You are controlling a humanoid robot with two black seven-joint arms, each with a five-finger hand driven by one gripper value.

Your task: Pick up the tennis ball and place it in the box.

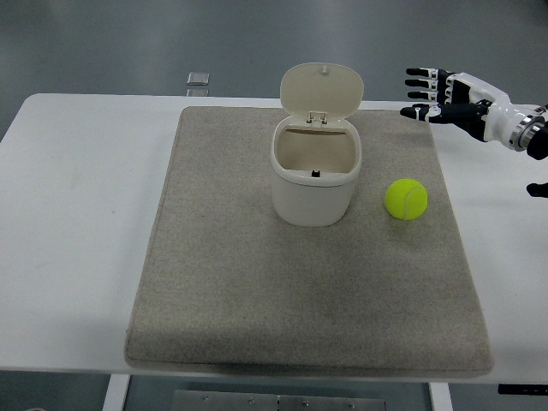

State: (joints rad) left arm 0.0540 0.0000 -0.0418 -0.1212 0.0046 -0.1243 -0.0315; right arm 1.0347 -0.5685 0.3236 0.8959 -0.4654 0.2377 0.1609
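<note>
Fingers (425,83) spread, well beyond tennis ball (406,199).

The white counter (77,214) has rounded far corners. A grey-beige mat (257,291) lies flat on it, covering most of the middle and right, from near the far edge down to the near edge; its near edge looks thick and slightly rounded. A wide strip of bare counter shows along the left edge, a narrower one along the right edge. On the mat stand a cream box (314,175) with its lid tilted up, toward the far side, and a yellow-green ball (406,199) just right of it, apart from it.
</note>
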